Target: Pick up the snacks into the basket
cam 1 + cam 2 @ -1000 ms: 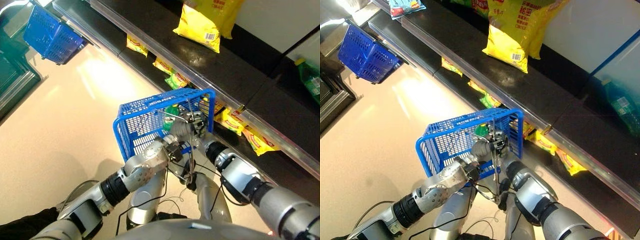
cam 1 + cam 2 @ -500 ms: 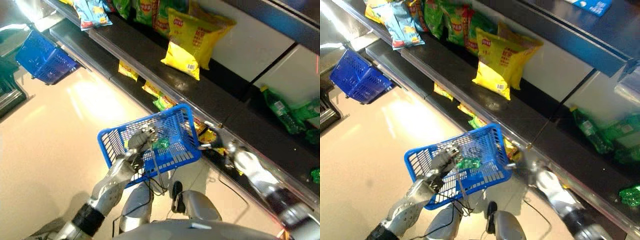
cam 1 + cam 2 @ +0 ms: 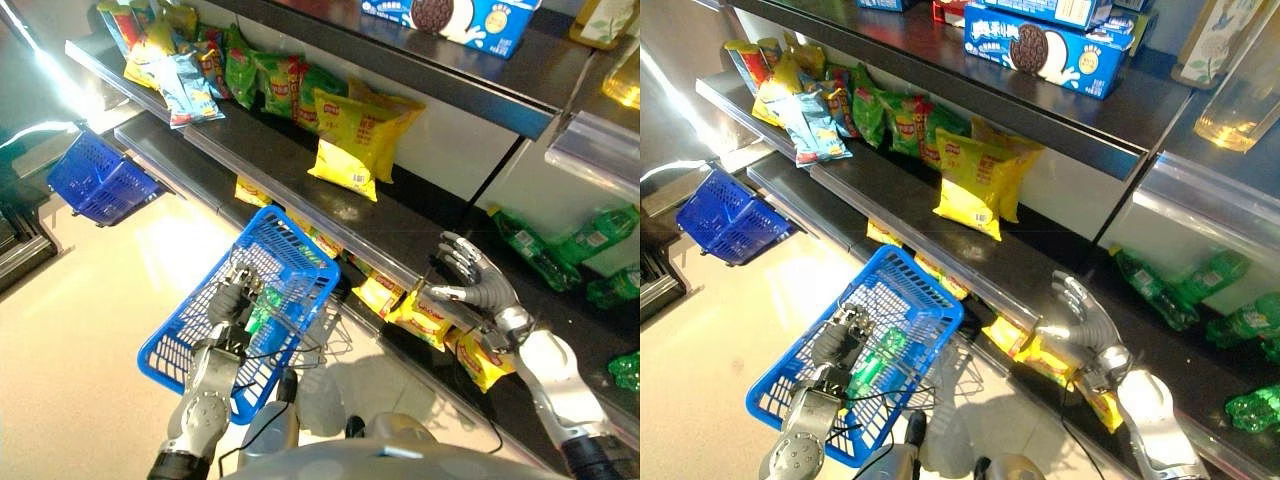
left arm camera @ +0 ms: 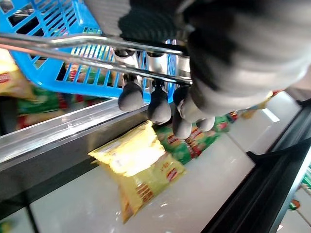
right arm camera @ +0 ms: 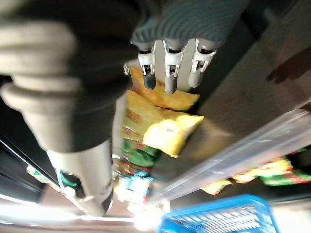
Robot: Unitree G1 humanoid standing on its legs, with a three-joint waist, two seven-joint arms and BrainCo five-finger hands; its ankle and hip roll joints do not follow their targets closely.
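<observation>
Yellow snack bags [image 3: 975, 180] stand leaning on the dark middle shelf [image 3: 940, 225] of a shop rack, beside a row of green and red bags [image 3: 905, 125] and pale blue ones [image 3: 815, 125] further along the same shelf. More small yellow packets [image 3: 420, 318] sit on the lowest shelf behind a clear plastic front rail [image 3: 300, 205].

Blue plastic mesh basket with wire handles [image 3: 245, 310]: tilted, held out over the floor in front of the lowest shelf. A green bottle [image 3: 878, 362] lies inside it.

Left hand [image 3: 232, 298]: fingers [image 4: 158, 104] curled round the basket's wire handle [image 4: 87, 46], clenched on it.

Right hand [image 3: 478, 282]: raised near the middle shelf's edge, fingers [image 5: 167, 73] spread and relaxed, grasping nothing; clear of the yellow bags on the middle shelf.

Top shelf: a blue biscuit box [image 3: 1045, 40] lies flat. To the right, a lower compartment holds green plastic bottles [image 3: 555, 245] lying on their sides.

Room: glossy cream floor [image 3: 90, 300] with bright reflections. A second blue mesh basket [image 3: 100, 180] rests at the far end of the rack.
</observation>
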